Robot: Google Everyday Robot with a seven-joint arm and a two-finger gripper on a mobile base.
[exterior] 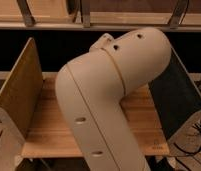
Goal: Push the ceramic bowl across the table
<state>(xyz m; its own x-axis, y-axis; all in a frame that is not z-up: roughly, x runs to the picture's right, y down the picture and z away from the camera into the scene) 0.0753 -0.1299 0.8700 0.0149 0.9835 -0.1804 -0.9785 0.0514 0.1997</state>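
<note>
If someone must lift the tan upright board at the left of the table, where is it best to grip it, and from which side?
Probably its top edge, from above: the tan board is a thin upright panel, and that sloping edge is free. The table bars its foot. The gripper is not in view; the arm fills the middle.

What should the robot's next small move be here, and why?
Probably ease the arm aside to uncover the table. Its beige elbow hides the table's middle, and neither the ceramic bowl nor the gripper is in view, so a push cannot be aimed yet.
</note>
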